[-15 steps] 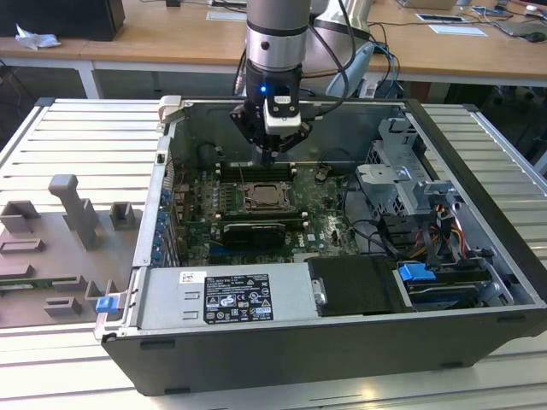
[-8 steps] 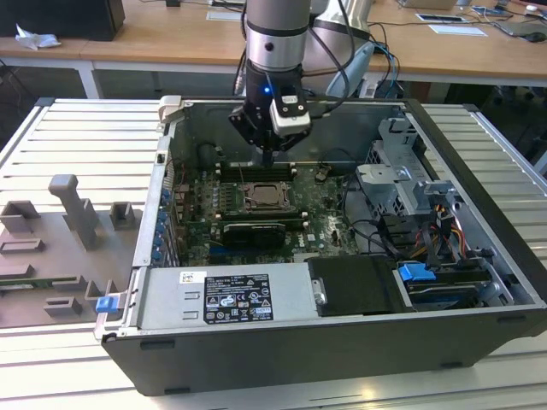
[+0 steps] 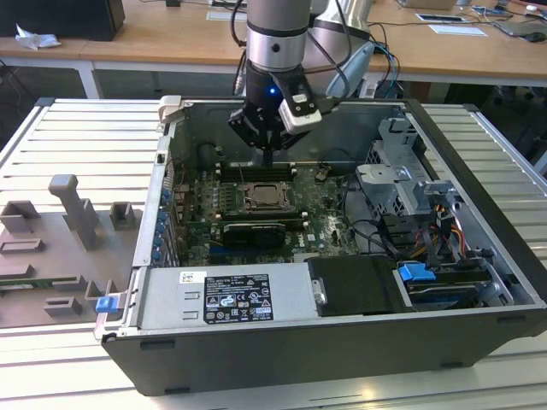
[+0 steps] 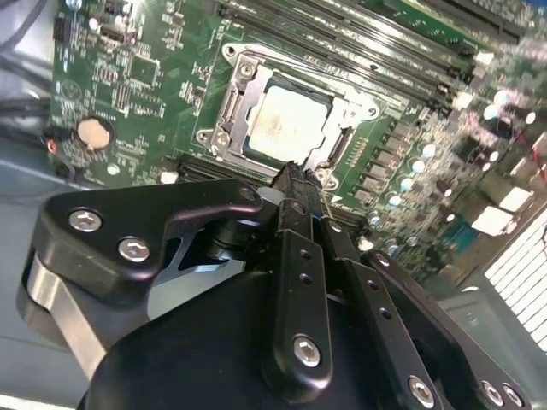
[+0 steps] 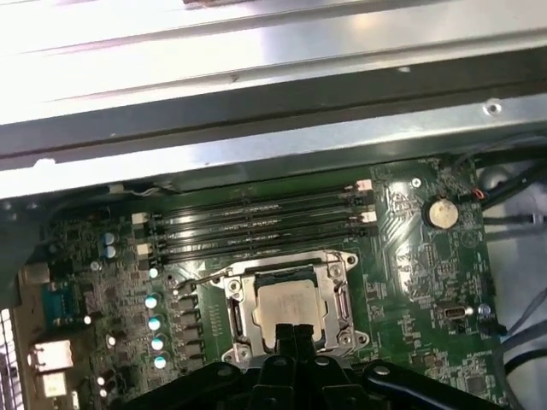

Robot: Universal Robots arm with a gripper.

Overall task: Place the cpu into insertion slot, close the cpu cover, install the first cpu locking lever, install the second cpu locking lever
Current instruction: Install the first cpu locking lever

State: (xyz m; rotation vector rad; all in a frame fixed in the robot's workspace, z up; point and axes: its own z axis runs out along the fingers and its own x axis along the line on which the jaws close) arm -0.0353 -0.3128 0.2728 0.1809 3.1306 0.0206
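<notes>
Nearest us in the exterior view stands the dark wall of the open computer case [image 3: 256,363], resting on a slatted metal table [image 3: 77,120]. A grey fixture [image 3: 77,213] with blocks and posts lies beside the case on the exterior view's left. Just inside the wall sits the silvery power supply [image 3: 226,295], and behind it the black graphics card [image 3: 252,231] lies across the green motherboard [image 3: 329,226]. Beyond the card we find the insertion slot [image 5: 344,259]. The cpu [image 5: 289,309] is seated in it, pale metal top upward. The cpu cover [image 5: 248,307] lies flat over it, so that the chip shows through the square window. The gripper [image 3: 267,156] hangs from the arm over the slot's far side, pointing down. In both wrist views we see its black fingers [image 4: 291,222] drawn narrowly together with nothing held between them. Their tips hover above the cover, and they do not touch it. Just past the slot run the long black memory slots [image 5: 256,226], with a round coin battery [image 5: 441,213] set off to one side on the board. On the exterior view's right a metal drive cage [image 3: 397,175] stands inside the case. Farthest back are wooden desks [image 3: 171,38].
</notes>
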